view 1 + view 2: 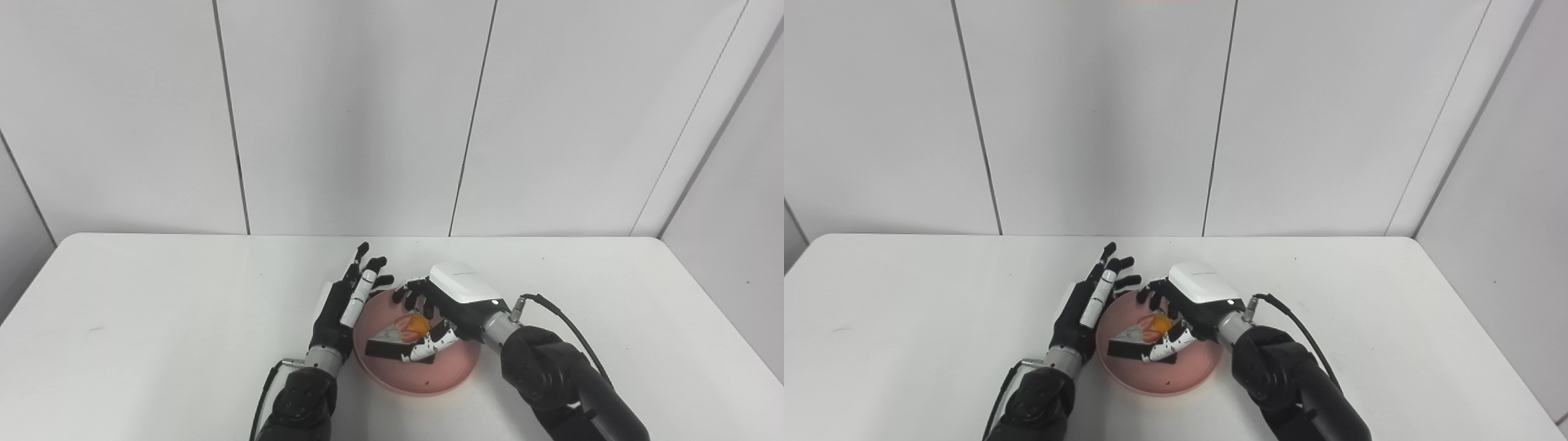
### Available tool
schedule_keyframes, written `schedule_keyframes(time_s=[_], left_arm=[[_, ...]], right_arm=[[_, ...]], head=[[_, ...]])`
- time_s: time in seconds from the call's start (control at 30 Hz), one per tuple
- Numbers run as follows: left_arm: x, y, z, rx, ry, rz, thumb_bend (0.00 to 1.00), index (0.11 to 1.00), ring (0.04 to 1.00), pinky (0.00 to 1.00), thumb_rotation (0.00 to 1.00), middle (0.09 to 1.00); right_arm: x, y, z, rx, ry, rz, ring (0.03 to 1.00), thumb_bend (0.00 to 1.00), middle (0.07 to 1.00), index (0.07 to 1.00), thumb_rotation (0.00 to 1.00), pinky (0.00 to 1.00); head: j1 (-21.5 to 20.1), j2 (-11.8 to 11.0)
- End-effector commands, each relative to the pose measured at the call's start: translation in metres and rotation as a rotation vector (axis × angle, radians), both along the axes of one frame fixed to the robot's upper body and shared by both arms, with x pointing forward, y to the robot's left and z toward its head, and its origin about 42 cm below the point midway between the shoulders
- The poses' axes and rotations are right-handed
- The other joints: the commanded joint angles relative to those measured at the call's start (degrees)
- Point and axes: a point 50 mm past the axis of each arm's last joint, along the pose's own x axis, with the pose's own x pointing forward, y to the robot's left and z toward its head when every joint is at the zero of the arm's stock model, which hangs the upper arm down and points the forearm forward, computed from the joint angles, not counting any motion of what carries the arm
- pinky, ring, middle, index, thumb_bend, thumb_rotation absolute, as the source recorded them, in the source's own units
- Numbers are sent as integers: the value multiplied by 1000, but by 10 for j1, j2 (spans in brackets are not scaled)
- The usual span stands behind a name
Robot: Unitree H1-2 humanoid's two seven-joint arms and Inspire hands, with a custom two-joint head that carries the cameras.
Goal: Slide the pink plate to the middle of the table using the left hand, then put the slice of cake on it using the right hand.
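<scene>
The pink plate sits on the white table, near its front edge at the middle. The slice of cake, pale with an orange topping and a dark side, rests in the plate. My right hand reaches over the plate from the right. Its fingers are on the cake's far side and its thumb lies against the near side, opening around the slice. My left hand is open, fingers spread and pointing away, right beside the plate's left rim. The scene also shows in the right eye view: plate, cake.
The table ends at a white panelled wall behind and a grey wall on the right. A black cable loops off my right wrist.
</scene>
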Motion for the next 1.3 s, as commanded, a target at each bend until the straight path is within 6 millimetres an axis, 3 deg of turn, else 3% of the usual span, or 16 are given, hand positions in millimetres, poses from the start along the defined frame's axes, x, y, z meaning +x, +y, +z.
schedule_keyframes(time_s=[0.0, 0.27, 0.5, 0.6, 0.67, 0.73, 0.83, 0.97, 1.13, 1.27], left_arm=[[-22, 8, -43, 9, 129, 4, 702, 953, 784, 713, 860, 871], [-24, 17, -44, 7, 124, 8, 662, 956, 784, 734, 869, 869], [-28, 32, -44, 31, 98, 58, 608, 952, 812, 714, 872, 899], [-32, 46, -44, 35, 74, 106, 609, 956, 817, 737, 869, 895], [-35, 52, -42, 22, 51, 152, 603, 954, 820, 769, 842, 882], [-36, 56, -40, 16, 33, 184, 569, 957, 843, 818, 832, 887], [-39, 59, -37, 22, 7, 231, 546, 942, 858, 839, 825, 892], [-40, 59, -37, 28, 3, 252, 612, 928, 905, 895, 838, 913], [-41, 58, -33, 49, -7, 256, 616, 944, 939, 923, 865, 942], [-42, 56, -31, 66, -13, 264, 625, 959, 979, 988, 890, 970]], right_arm=[[-2, -6, 20, 20, -86, 8, 625, 953, 747, 762, 423, 455], [-13, -19, 10, 189, -205, 2, 687, 1000, 804, 894, 611, 510], [-16, -27, -13, 559, -356, -40, 633, 805, 727, 945, 924, 504], [-18, -29, -30, 804, -346, -95, 634, 743, 730, 949, 937, 511], [-20, -32, -39, 968, -292, -139, 641, 764, 739, 951, 972, 530], [-21, -34, -45, 1076, -247, -159, 693, 726, 767, 981, 995, 609], [-16, -40, -54, 1212, -240, -195, 713, 697, 772, 962, 987, 646], [-8, -44, -69, 1257, -241, -212, 740, 695, 795, 947, 1000, 678], [-3, -45, -89, 1302, -169, -233, 751, 742, 796, 923, 1000, 691], [-3, -42, -92, 1324, -129, -258, 751, 771, 799, 897, 1000, 691]], head=[[0, 2], [-3, 4], [0, 8], [-5, 13], [-10, 13], [-14, 14], [-17, 15], [-19, 16], [-17, 19], [-16, 19]])
